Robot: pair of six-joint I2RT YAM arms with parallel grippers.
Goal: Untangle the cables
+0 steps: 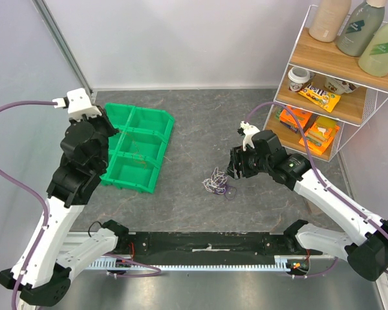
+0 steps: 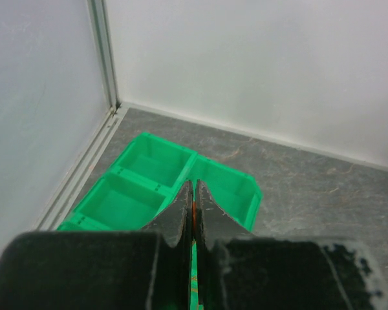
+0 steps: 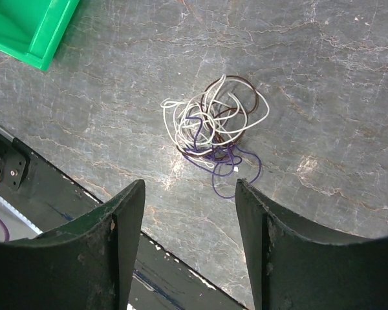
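Right wrist view has our right end effector (image 3: 187,188) spread wide and empty above the cables (image 3: 213,132), clumped on the worktop (image 3: 323,77), ready to descend. Our left end effector (image 2: 193,187) pinches what looks like an orange strand (image 2: 193,210) over the bin (image 2: 126,206), seemingly for sorting.
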